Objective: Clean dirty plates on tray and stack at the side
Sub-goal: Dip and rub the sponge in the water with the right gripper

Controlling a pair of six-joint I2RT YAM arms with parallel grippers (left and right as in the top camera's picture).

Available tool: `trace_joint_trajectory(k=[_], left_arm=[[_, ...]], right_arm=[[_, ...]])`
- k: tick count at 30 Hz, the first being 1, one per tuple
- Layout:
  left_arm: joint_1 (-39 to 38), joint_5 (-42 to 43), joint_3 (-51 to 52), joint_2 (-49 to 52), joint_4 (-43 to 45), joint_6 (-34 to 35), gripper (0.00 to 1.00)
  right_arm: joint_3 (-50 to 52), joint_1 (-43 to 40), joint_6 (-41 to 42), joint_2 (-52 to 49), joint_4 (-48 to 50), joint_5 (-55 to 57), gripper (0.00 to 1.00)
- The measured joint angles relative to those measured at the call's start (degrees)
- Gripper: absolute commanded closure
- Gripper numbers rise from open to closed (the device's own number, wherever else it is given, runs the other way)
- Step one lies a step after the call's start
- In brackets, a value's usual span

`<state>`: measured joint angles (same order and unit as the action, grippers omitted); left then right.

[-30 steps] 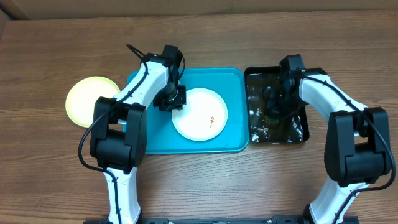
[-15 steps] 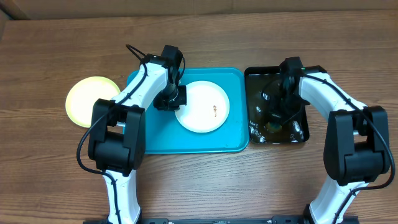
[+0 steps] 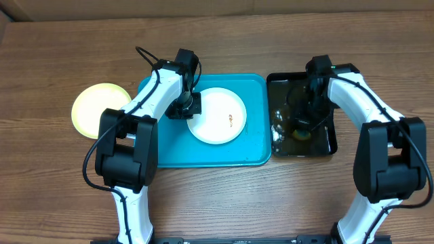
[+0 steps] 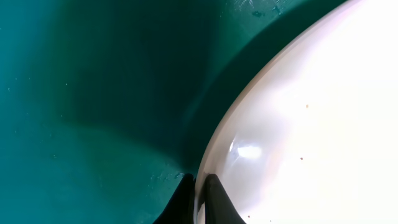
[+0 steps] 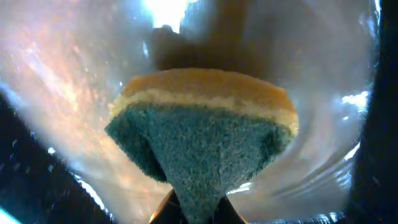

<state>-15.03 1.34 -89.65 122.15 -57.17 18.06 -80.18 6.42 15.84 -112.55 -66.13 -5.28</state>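
Observation:
A white plate [image 3: 217,116] with a small orange-brown smear lies on the turquoise tray [image 3: 163,149]. My left gripper [image 3: 187,108] is shut on the plate's left rim; in the left wrist view the two black fingers [image 4: 214,196] pinch the rim of the plate [image 4: 311,124] over the tray [image 4: 93,93]. A pale yellow-green plate [image 3: 95,108] lies on the table left of the tray. A third plate is not in view. My right gripper [image 3: 308,112] is shut on a yellow-and-green sponge [image 5: 202,134] over the black tray [image 3: 329,142].
The glossy black tray holds wet, reflective liquid [image 5: 74,81] and sits right against the turquoise tray's right edge. The wooden table [image 3: 271,196] extends in front of both trays.
The white plate shifted slightly on the tray with my left gripper on its rim. My right gripper moved the sponge within the black tray.

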Motion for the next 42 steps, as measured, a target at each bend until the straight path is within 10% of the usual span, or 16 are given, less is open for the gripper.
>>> trace_joint_trajectory(k=[3, 5, 9, 11, 18, 22, 25, 29, 42], left_arm=[[0.0, 2.4, 0.0, 0.0, 0.2, -0.2, 0.51], [0.0, 4.1, 0.4, 0.3, 0.2, 0.0, 0.47], [0.0, 3.9, 0.5, 0.3, 1.9, -0.1, 0.63], [0.0, 2.5, 0.5, 0.3, 2.6, -0.2, 0.96], [0.1, 3.3, 0.4, 0.0, 2.3, -0.7, 0.95], [0.0, 7.0, 0.5, 0.3, -0.3, -0.3, 0.42], [0.0, 8.3, 0.6, 0.3, -0.9, 0.1, 0.51], [0.0, 6.9, 0.6, 0.3, -0.4, 0.2, 0.96], [-0.3, 8.9, 0.7, 0.4, -0.3, 0.2, 0.85]], right_arm=[[-1.6, 0.0, -1.1, 1.5, -0.9, 0.4, 0.96], [-2.3, 0.0, -1.5, 2.9, -1.2, 1.3, 0.96], [-2.7, 0.0, -2.6, 4.1, -1.9, 3.7, 0.96], [-2.7, 0.0, -2.8, 4.1, -1.9, 4.2, 0.96], [-2.6, 0.0, -4.5, 4.1, -1.8, 4.9, 0.96], [-2.6, 0.0, -5.7, 4.1, -2.1, 4.9, 0.96], [-2.6, 0.3, -6.7, 4.1, -2.0, 5.1, 0.96], [-2.6, 0.8, -7.1, 4.1, -2.1, 5.3, 0.96], [-4.1, 6.3, -13.7, 4.1, -6.1, 8.4, 0.96]])
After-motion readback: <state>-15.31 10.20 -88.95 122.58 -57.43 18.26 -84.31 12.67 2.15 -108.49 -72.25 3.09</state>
